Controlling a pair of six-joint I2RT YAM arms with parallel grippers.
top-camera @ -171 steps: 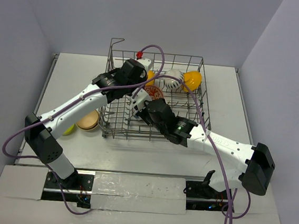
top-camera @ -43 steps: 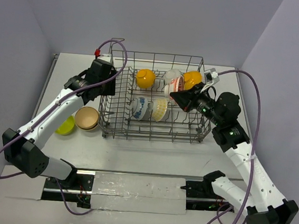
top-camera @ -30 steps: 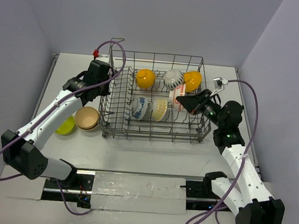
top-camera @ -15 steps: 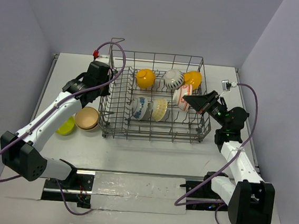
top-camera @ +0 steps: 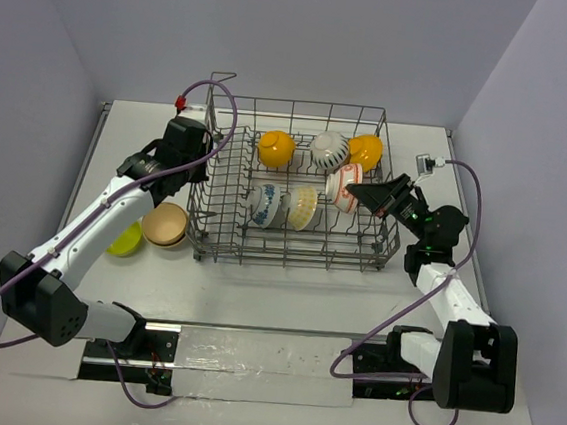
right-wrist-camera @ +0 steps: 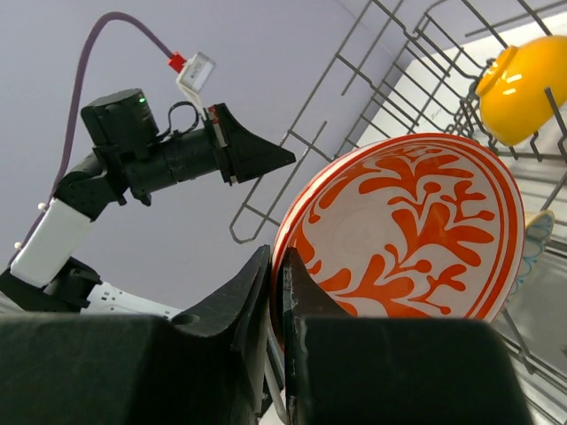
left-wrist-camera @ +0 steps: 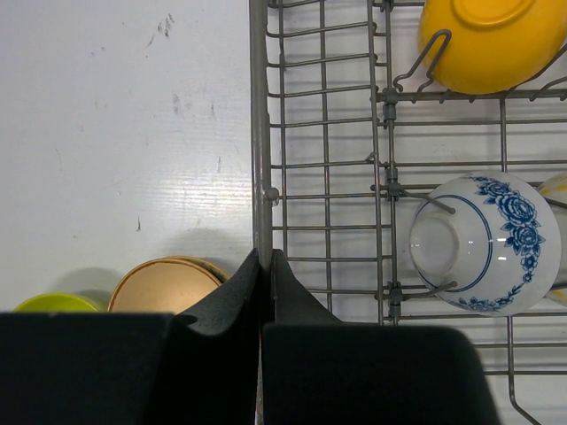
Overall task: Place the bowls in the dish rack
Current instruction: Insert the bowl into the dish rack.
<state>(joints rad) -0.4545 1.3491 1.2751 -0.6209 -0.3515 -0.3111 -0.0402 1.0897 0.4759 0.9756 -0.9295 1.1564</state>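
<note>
While right hand [top-camera: 358, 192] pinches red-and-white bowl [top-camera: 343, 184] by its rim at right end of dish rack [top-camera: 289, 259] (centre-right, top view), letting go before it seats could tip it over; left hand [left-wrist-camera: 264, 262] is closed on the rack's left rim wire.

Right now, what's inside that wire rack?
In the rack: left orange bowl, right orange bowl, striped bowl, blue-flowered bowl, pale yellow bowl, and a red-patterned bowl pinched by the right gripper. Whatever lies beneath them is hidden.
</note>
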